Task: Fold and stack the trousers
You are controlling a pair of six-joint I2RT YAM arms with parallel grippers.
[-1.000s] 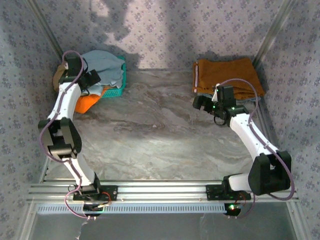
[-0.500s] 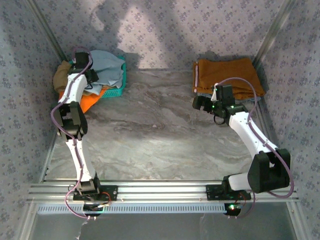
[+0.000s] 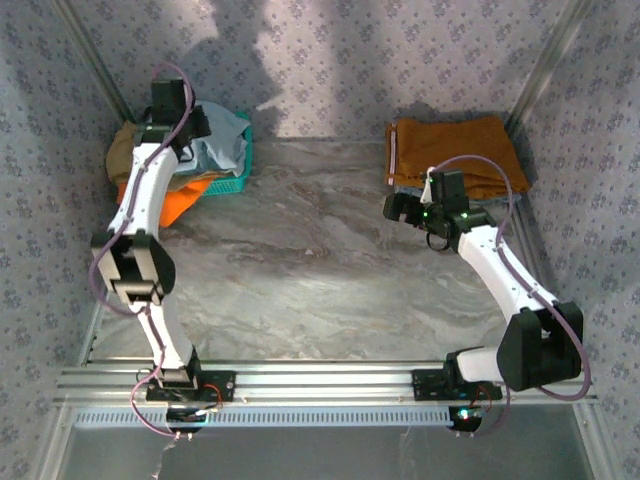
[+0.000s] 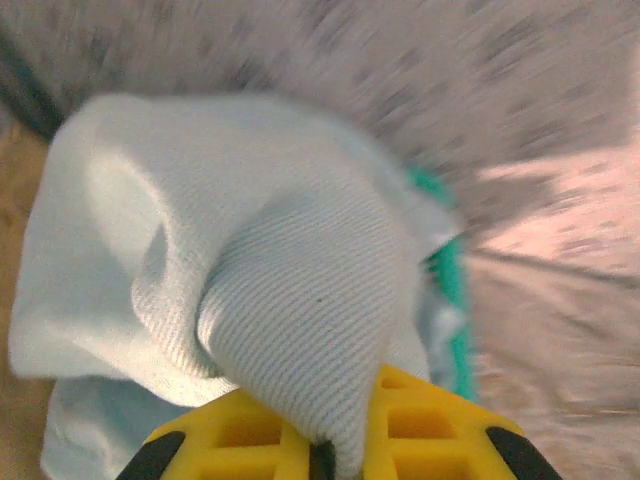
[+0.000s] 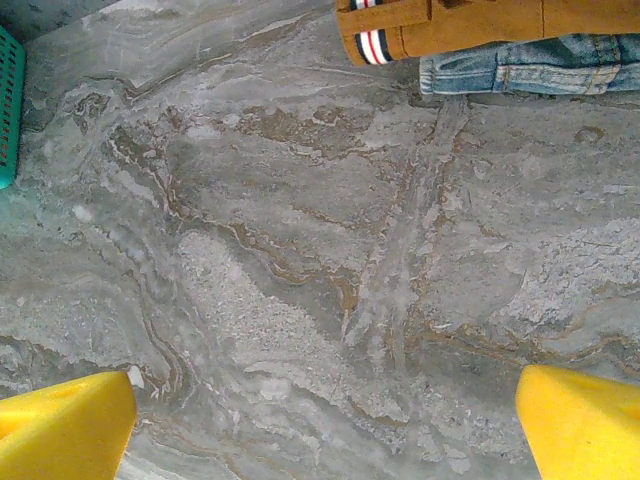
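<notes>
Uneven light with dark shadows on the back wall [image 3: 250, 40] (left wrist background smeared by blur)

table [image 3: 310, 280] middle: bare, lots of room | far left corner: green basket [image 3: 232, 183] heaped with pale blue trousers [image 3: 225, 138] and other clothes, left arm [image 3: 140, 195] leaning over it | far right: folded brown trousers [image 3: 455, 145], right arm [image 3: 495, 255] in front | walls [image 3: 330, 70] close on both sides

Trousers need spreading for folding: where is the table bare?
Bare: the middle of the grey marble tabletop, between the teal plastic basket and the folded rust-orange trousers. Crowded: the basket corner, heaped with garments; the right gripper hovers beside the rust-orange pile.
</notes>
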